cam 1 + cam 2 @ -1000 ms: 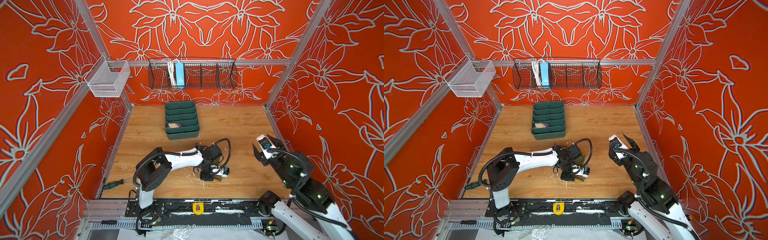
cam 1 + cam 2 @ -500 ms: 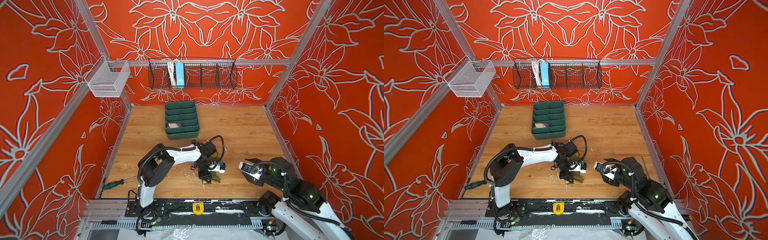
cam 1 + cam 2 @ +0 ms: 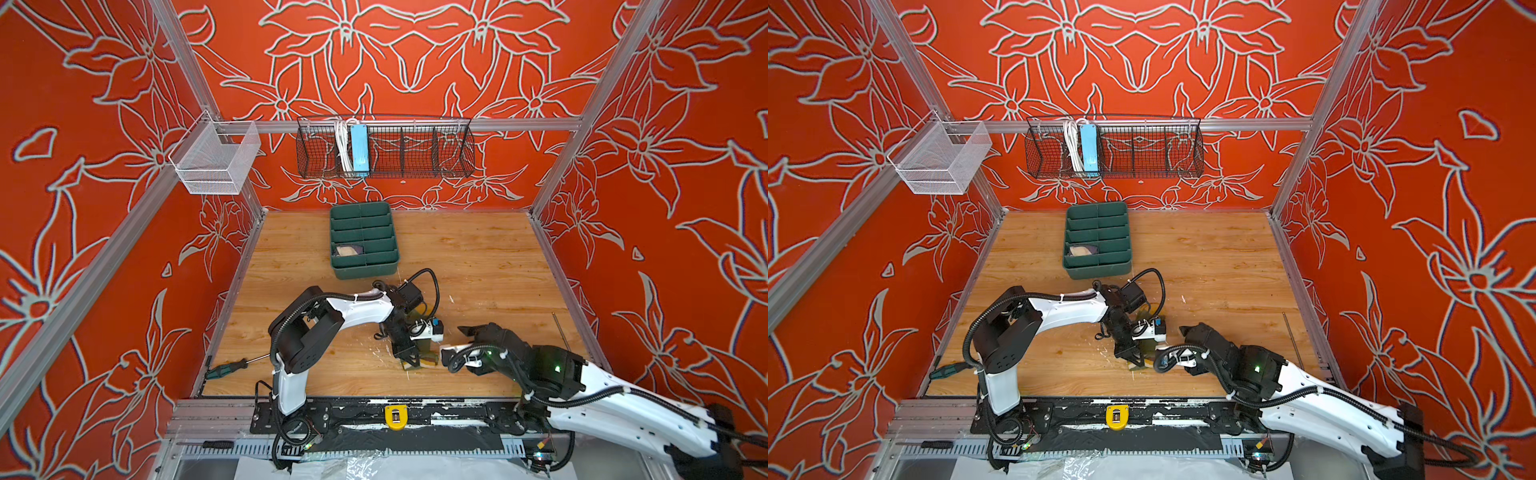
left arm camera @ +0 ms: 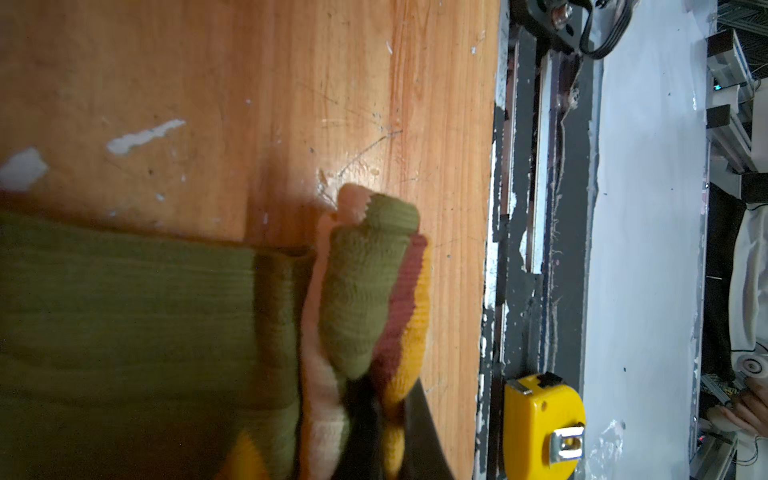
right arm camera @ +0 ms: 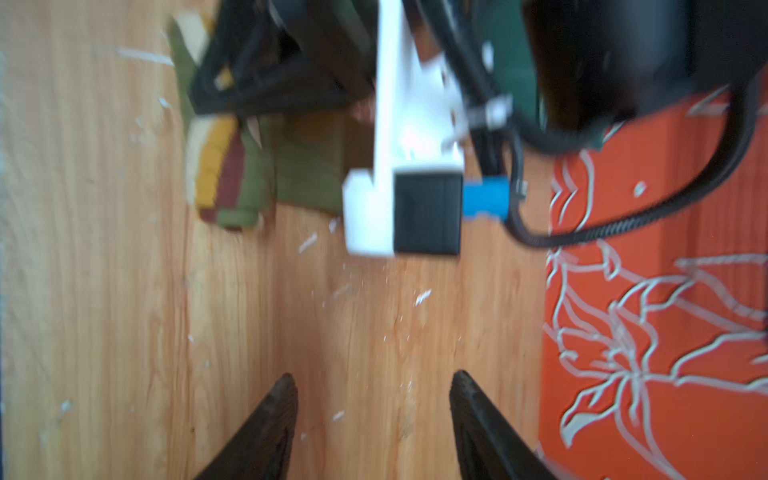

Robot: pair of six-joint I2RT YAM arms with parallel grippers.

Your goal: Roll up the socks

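An olive green sock [image 4: 124, 311] lies flat on the wooden floor, its cuff end with cream, brown and mustard stripes [image 4: 399, 324] folded up into a bunch. My left gripper [image 4: 390, 419] is shut on that striped end. In both top views the left gripper [image 3: 409, 355] [image 3: 1133, 355] stands over the sock [image 3: 426, 359] [image 3: 1145, 360] near the front middle. My right gripper [image 3: 454, 349] [image 3: 1173, 349] [image 5: 374, 386] hovers low just right of the sock [image 5: 249, 174], open and empty, pointing at it.
A green divided tray [image 3: 363, 270] stands behind, with a pale bundle [image 3: 348, 250] in one compartment. A screwdriver [image 3: 226, 368] lies front left and a thin rod [image 3: 559, 332] at the right wall. A yellow tape measure [image 3: 395, 415] sits on the front rail.
The right arm has swung down from high at the right to low beside the sock, its jaws narrowing a little. The left gripper has stayed at about the same spot by the sock end.
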